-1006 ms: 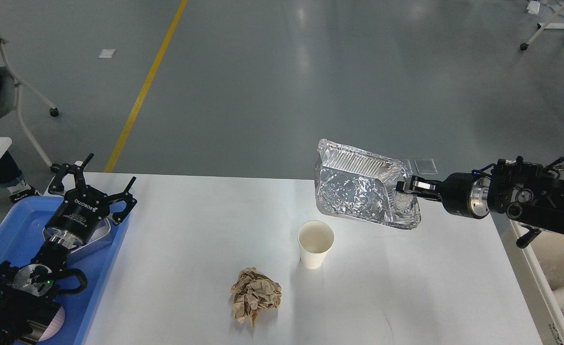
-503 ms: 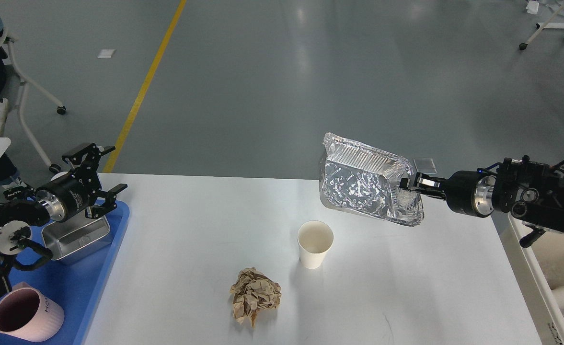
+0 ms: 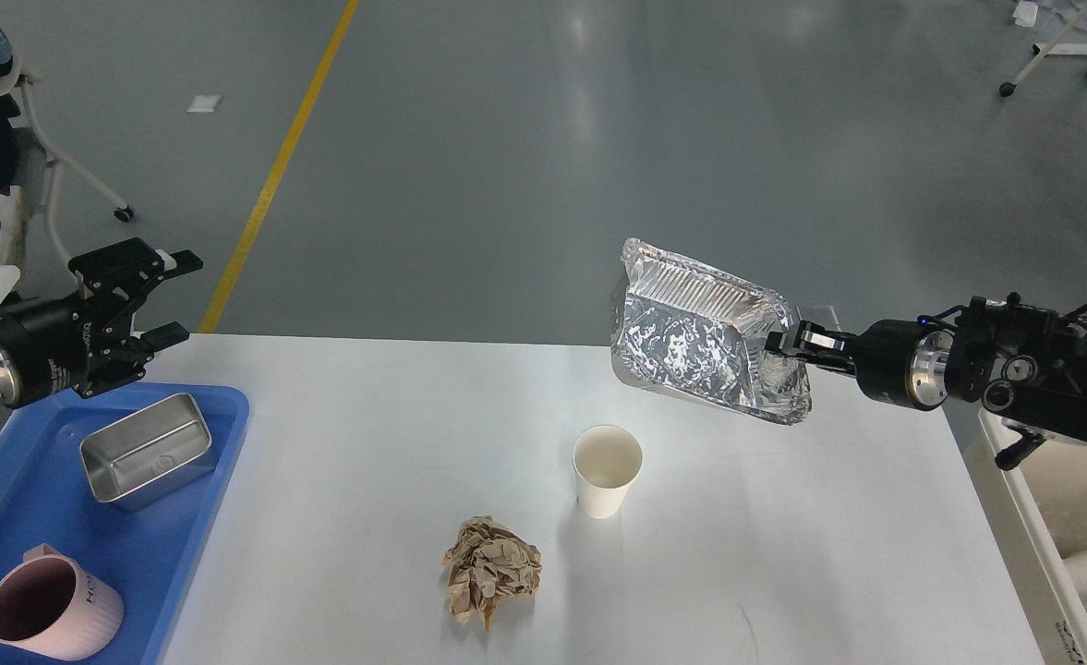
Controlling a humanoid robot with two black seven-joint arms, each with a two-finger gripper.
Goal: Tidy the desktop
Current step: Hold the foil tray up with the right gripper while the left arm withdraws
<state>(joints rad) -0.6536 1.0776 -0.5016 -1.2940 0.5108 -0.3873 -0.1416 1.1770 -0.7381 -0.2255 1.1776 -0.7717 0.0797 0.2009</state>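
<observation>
Right tool (image 3: 781, 345) is clamped on the near right rim of a crumpled foil tray (image 3: 695, 342), holding it tilted in the air above the far right part of the worktop (image 3: 765, 545), its hollow side turned toward the camera. Left tool (image 3: 141, 296) hangs off the worktop's far left corner, over the far end of the blue bin (image 3: 183, 545), its black fingers spread apart and gripping nothing. That white worktop, matte and round-cornered, fills the lower middle of the view; beyond its far edge lies a grey-green glossy floor (image 3: 525, 139) crossed by a yellow line (image 3: 275, 175), with wheeled chair legs at the far left and far right. On the worktop, a white paper cup (image 3: 607, 469) stands upright near the middle, just in front of the lifted tray, and a crumpled wad of brown paper (image 3: 490, 570) lies nearer the camera, to the cup's left and apart from it. Left of the worktop the blue bin holds a steel loaf tin (image 3: 148, 449) and a pink mug (image 3: 49, 614), well apart from each other. At the worktop's right edge a cream-white bin (image 3: 1042, 545) shows, partly hidden by the right arm
</observation>
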